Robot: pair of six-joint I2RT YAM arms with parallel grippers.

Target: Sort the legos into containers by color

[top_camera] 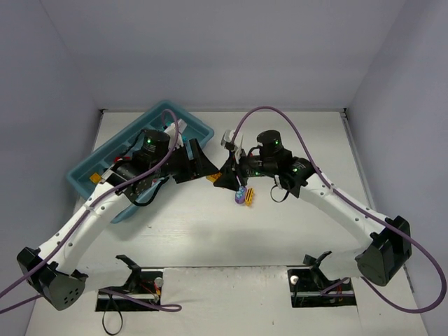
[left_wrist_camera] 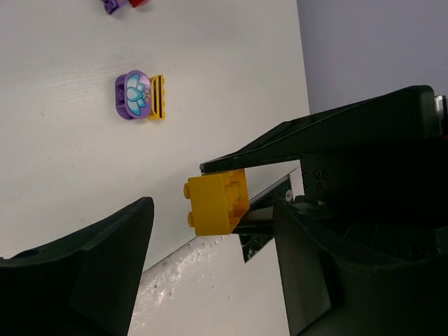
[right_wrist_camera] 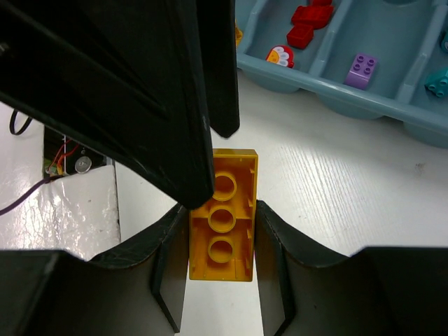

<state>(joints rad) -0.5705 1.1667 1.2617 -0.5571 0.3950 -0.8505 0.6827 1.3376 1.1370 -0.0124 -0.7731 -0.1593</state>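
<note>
Right gripper is clamped on one yellow brick, a finger pressed to each long side of its near half. The brick's long axis runs straight out from between those fingers toward the tray. Its hollow underside, with three round tubes in a row, faces the right wrist camera. The brick sits near the tray's long side, short of its rim and not over any compartment. Left gripper stands wide at the brick's free end, with one finger well apart from it; whether the other finger touches cannot be told. In the tray, red bricks and a flower-printed piece share one compartment. A purple brick lies in the next compartment and a teal piece in the one after. On the table, on the side of the held brick away from the tray, a round purple piece touches a small yellow piece.
</note>
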